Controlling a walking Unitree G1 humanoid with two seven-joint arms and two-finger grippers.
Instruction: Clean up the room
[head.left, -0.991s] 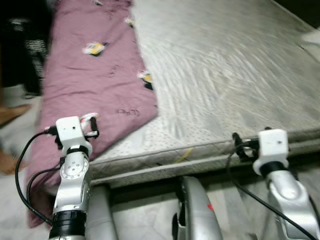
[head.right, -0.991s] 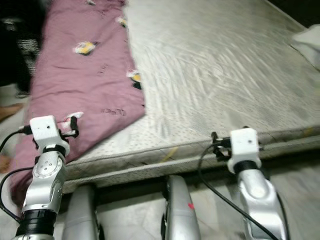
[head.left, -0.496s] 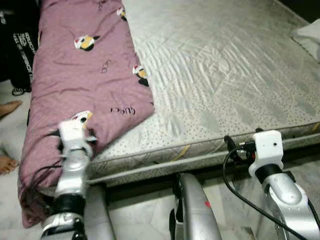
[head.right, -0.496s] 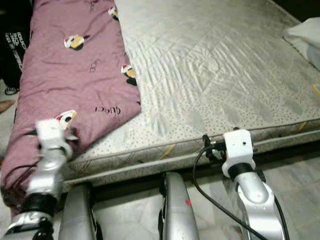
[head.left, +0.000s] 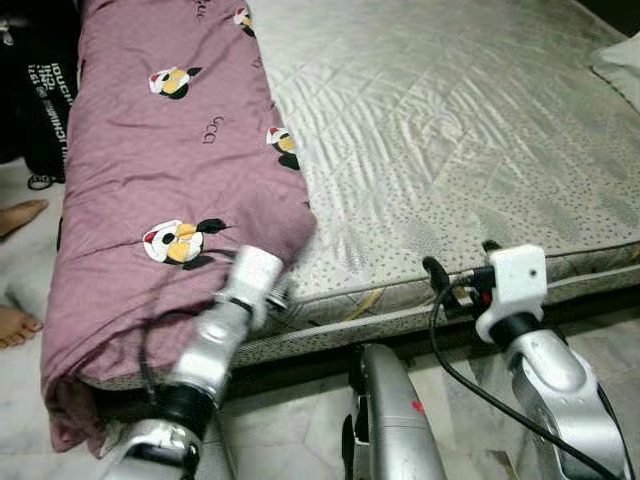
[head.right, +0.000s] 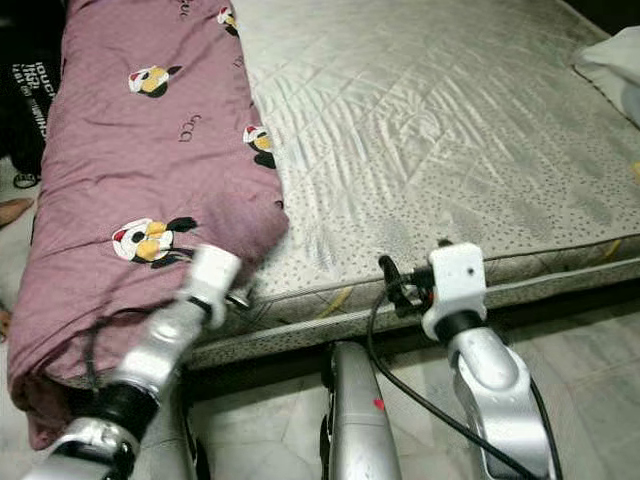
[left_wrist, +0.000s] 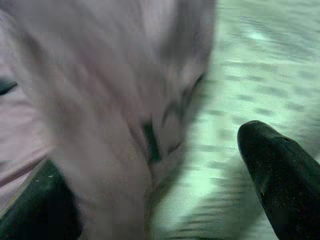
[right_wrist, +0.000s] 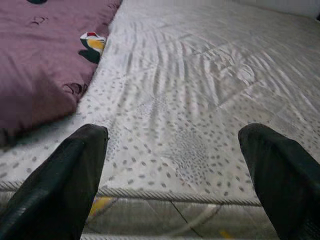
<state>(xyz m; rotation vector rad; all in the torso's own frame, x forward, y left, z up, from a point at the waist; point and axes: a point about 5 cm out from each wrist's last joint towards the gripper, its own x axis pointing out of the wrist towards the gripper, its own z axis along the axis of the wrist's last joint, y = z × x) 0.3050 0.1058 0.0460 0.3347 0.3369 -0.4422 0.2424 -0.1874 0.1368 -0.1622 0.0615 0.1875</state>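
Right, your left gripper (left_wrist: 150, 200) is at the near corner of the purple blanket (head.left: 170, 190), where the folded cloth ends on the mattress (head.left: 450, 140). Its fingers (left_wrist: 280, 175) stand wide apart, one on the blanket side and one over the bare mattress, with the corner of the fabric between them but nothing clamped yet. The wrist picture is blurred, so you cannot judge exactly how deep the cloth sits between the fingers.

The blanket lies in a long folded strip down the left side of the bed, its near end drooping over the front edge towards the floor. Your right gripper (right_wrist: 170, 165) hovers at the front edge of the mattress, well apart from the blanket, fingers spread and empty.

The risks look like these. If you close now on a thin outer layer, you probably lift one fold and the rest slides off the bed end. If the lower finger digs into the mattress cover, you may pinch that along with the blanket. A person's bare feet (head.left: 20, 270) are on the floor just beside the hanging end, so a hard pull to the left could sweep cloth onto them. A pillow (head.left: 620, 70) sits at the far right edge.
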